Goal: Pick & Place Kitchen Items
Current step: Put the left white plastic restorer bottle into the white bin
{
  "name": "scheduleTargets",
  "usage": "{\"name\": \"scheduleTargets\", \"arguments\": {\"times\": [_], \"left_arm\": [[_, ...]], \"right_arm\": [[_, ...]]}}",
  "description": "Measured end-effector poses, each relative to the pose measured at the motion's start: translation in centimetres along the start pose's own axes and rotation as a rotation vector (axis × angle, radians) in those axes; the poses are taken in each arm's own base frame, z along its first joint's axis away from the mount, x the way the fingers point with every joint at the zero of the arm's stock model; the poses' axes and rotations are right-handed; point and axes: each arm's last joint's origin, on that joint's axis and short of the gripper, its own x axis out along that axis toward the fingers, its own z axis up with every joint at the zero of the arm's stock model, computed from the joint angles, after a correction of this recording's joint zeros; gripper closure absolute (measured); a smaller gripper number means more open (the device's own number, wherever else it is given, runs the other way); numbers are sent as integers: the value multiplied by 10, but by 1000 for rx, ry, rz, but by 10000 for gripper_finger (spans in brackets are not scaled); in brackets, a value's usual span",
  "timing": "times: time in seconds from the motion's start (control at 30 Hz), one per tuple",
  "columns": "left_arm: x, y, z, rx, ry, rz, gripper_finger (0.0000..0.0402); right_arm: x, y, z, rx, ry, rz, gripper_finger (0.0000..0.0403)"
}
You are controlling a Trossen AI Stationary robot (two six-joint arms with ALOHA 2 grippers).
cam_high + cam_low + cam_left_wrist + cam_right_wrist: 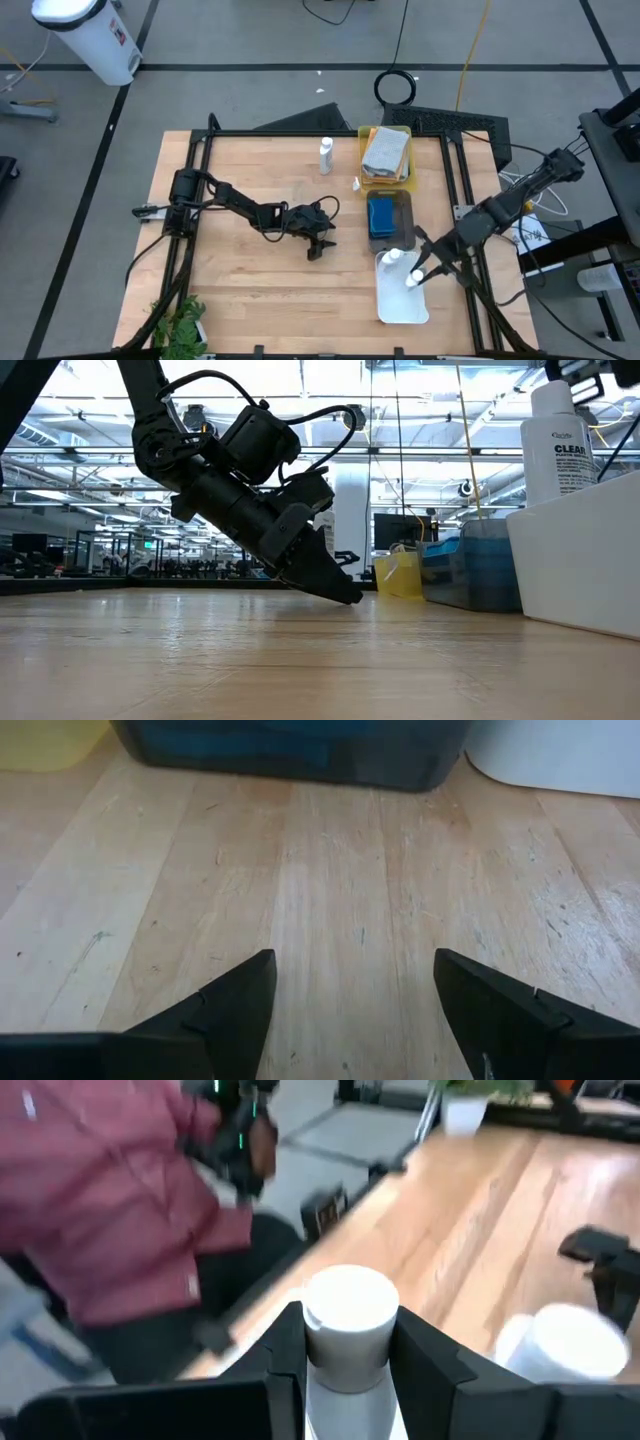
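two dark fingers of the right gripper (350,1342) fill the bottom of the right wrist view, closed on the neck of a small white plastic bottle with a round white cap (350,1315). seen from above, this bottle (414,280) stands over the flat white rectangular tray (403,305) at the table's right front, gripped near its top. a second white bottle (392,257) stands on the same tray just beside it. a third white bottle with a blue label (326,155) stands alone on the pale wooden table (250,270) toward the far edge, near the yellow rectangular tray (364,150), which holds a grey folded towel (385,152). between the yellow and white trays sits a dark grey tray (403,205) with a blue rectangular sponge (381,215) inside.

left gripper (318,243) hangs low over bare wood near the table's middle, its fingers spread apart and holding nothing.

a person in a red jacket (110,1190) shows beyond the table edge in the right wrist view.

the bottle looks rigid, smooth and probably light, so it may slip or tip if squeezed off centre. holding it just under the cap, where the neck narrows, seems the surest grip. the towel and sponge look soft and would likely fold under a pinch, so taking them across the middle seems best.
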Motion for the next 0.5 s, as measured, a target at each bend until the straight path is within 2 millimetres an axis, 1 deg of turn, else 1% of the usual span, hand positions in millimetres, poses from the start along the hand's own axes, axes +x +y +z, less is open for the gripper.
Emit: {"name": "scheduleTargets", "arguments": {"times": [0.17, 0.27, 0.43, 0.5], "left_arm": [[0, 0, 0, 0, 0, 1, 124], [0, 0, 0, 0, 0, 1, 124], [0, 0, 0, 0, 0, 1, 124], [0, 0, 0, 0, 0, 1, 124]], "right_arm": [[5, 0, -17, -174, 79, 12, 323], [6, -1, -22, -258, 82, 16, 323], [8, -3, -25, -297, 75, -33, 323], [8, -5, -26, -298, 70, -68, 315]]}}
